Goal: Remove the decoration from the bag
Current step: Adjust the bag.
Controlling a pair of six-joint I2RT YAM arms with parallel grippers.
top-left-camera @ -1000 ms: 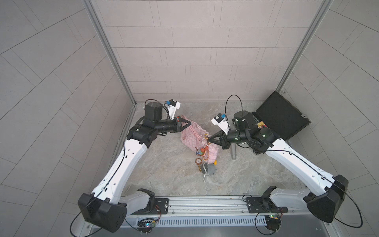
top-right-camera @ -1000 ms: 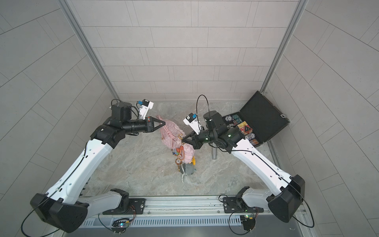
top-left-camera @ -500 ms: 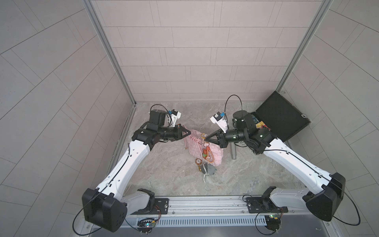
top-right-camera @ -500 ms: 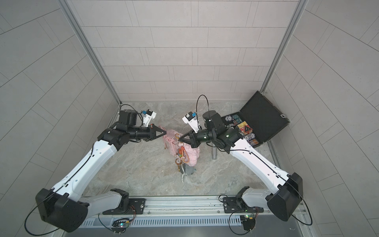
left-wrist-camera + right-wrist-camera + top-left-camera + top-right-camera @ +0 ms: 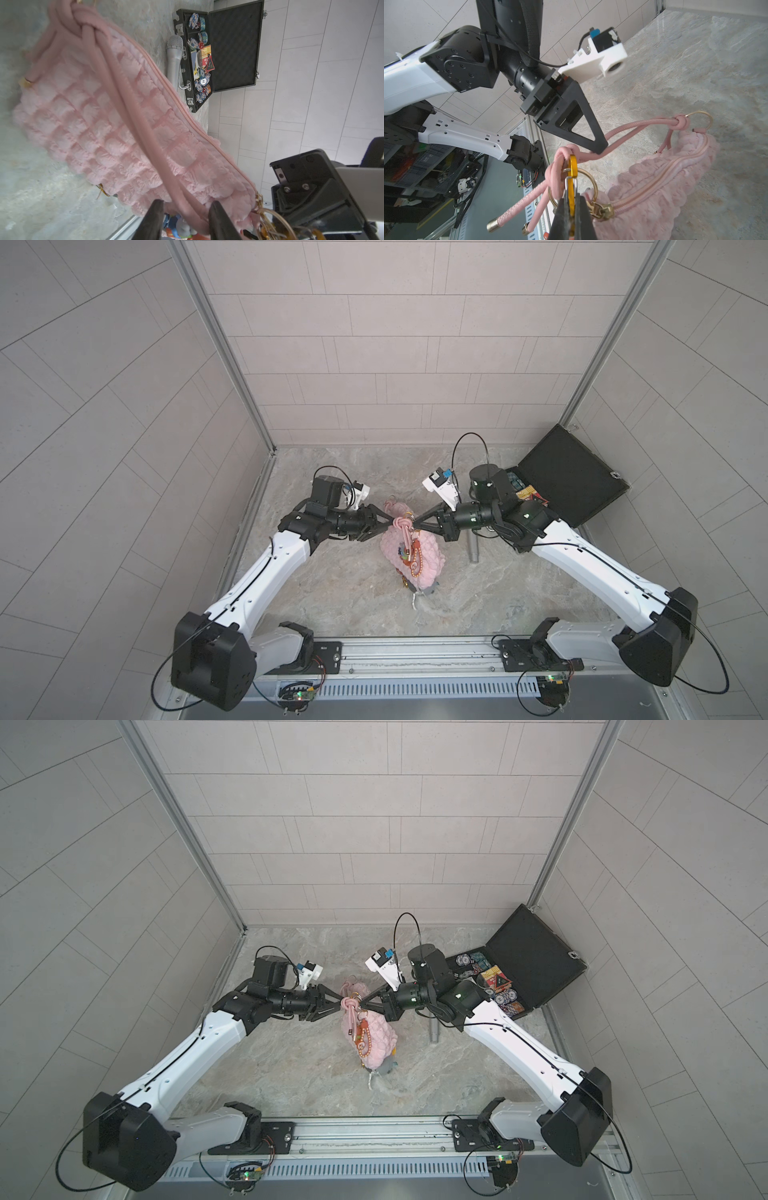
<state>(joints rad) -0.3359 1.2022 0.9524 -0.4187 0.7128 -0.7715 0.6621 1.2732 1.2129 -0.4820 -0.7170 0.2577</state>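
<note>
So, my right gripper is clamped tight on the yellow carabiner of the decoration. My left gripper sits partly open, fingers either side of the cord strap, not pinching it. The bag dangles between both over the middle of the table. It looks soft, light and floppy, so I'd pinch the strap by the knot. The metal clip's hard and probably slippery.

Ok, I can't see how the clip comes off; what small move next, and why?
Probably close the left end effector on the pink strap: its jaws stand open on either side of it, while the right end effector is shut on the gold carabiner. Bracing the bag would let the carabiner be worked off.
</note>
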